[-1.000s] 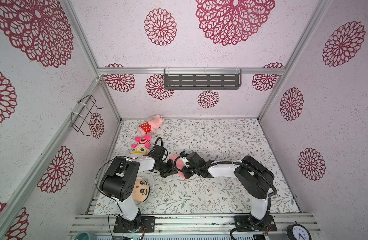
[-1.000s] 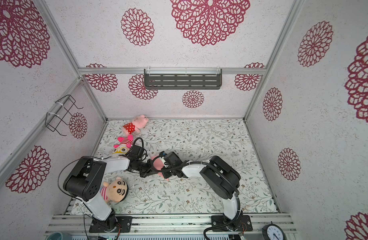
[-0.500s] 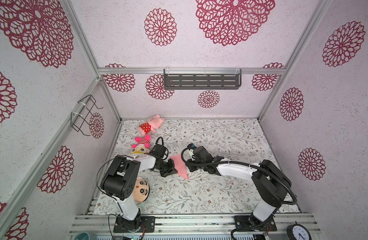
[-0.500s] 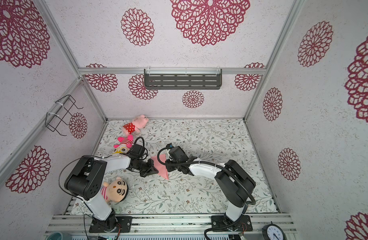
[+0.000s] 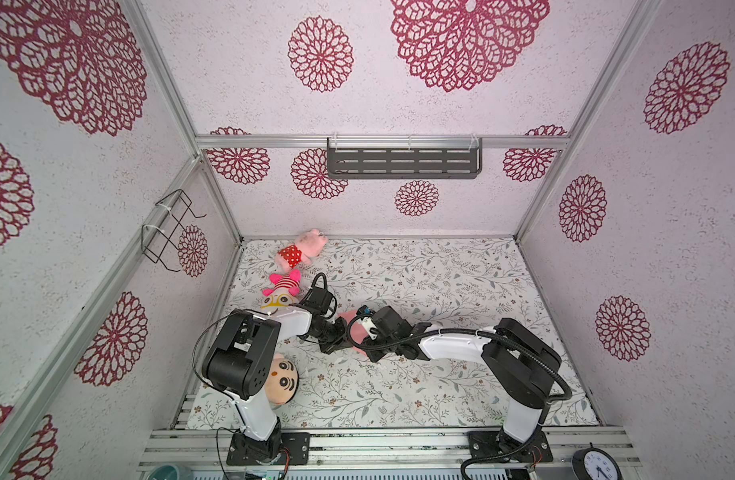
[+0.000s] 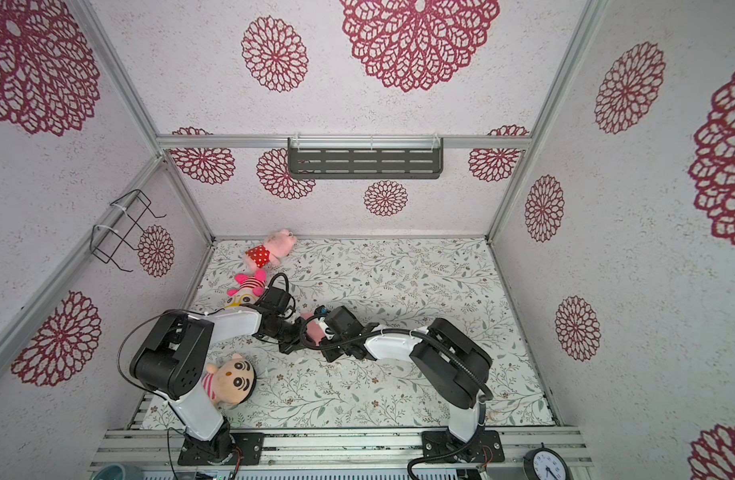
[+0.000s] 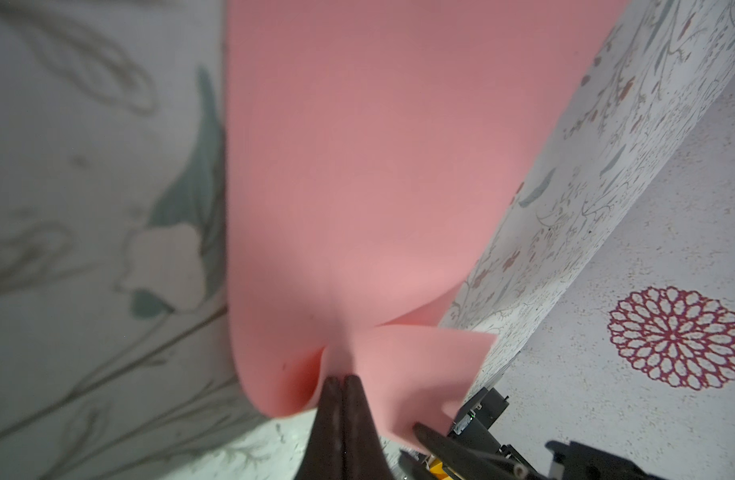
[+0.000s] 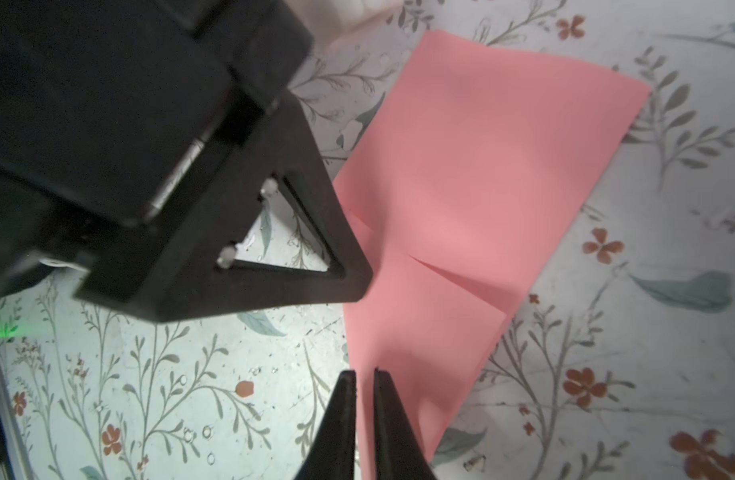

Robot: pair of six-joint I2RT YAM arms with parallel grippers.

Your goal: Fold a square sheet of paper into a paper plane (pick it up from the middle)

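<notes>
left tool is clamped on the paper's edge, right tool sits barely parted, holding nothing, right at the near tip, with the paper's long axis running away from it.

Stereo pair high overhead (near-identical views); wrist cameras close above paper

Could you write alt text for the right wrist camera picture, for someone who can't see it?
A pink sheet of paper, partly folded, lies on a flower-patterned table cover. The left gripper, black and triangular, pinches its edge, while the right gripper hovers at its corner with fingertips slightly apart.
</notes>
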